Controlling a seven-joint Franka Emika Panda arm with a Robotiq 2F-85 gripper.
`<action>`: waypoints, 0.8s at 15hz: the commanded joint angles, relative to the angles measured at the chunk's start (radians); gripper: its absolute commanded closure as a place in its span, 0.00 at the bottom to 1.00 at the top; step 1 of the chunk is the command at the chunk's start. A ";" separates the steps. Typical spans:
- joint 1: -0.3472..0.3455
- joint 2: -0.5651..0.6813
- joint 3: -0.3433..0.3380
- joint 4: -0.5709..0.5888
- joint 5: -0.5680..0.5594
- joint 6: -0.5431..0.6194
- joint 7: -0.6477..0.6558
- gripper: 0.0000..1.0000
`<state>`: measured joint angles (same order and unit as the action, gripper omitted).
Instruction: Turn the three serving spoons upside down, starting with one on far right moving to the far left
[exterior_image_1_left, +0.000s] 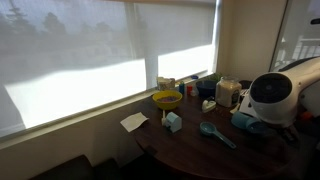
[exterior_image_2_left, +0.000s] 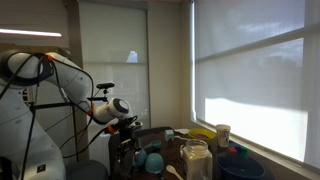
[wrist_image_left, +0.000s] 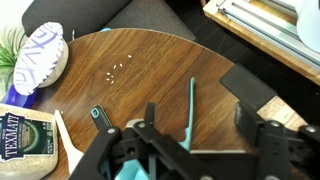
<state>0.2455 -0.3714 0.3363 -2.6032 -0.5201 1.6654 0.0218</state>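
One teal plastic spoon (wrist_image_left: 190, 105), its handle flat and slim, lies at mid-frame on the smooth brown wooden surface (wrist_image_left: 150, 45); we see the jaws apart, astride it.

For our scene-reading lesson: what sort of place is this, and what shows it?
Probably a home dining corner, perhaps an office break room: a round wooden table by shaded windows, holding a rice jar and a yellow bowl.
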 joint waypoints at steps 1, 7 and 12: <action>0.028 0.016 -0.025 0.032 0.041 -0.005 -0.015 0.00; 0.041 0.016 -0.052 0.051 0.130 0.011 -0.054 0.00; 0.045 0.012 -0.066 0.051 0.204 0.034 -0.095 0.00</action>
<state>0.2721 -0.3700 0.2928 -2.5672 -0.3619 1.6867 -0.0413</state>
